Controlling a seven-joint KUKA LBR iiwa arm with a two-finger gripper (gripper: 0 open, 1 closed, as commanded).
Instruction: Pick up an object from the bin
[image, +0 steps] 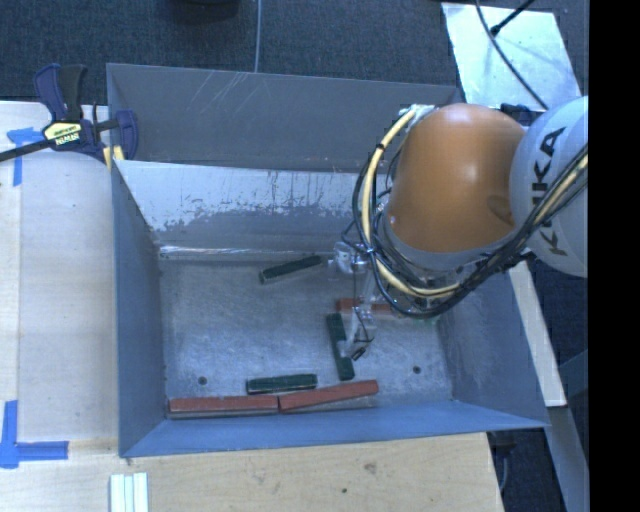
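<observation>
Pointing front-to-back beside pincer (357, 338), dark green bar (345, 368)

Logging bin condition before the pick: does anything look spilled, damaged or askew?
Nothing looks spilled or broken. The only oddity is scrape marks on the bin's back wall; the dark green sticks and red-brown bars just lie loose.

The bin (135, 300) holds three green bars (281, 383), two long red bars (224, 404) low in the frame, and maybe a third red piece (347, 303) half hidden near centre.
</observation>
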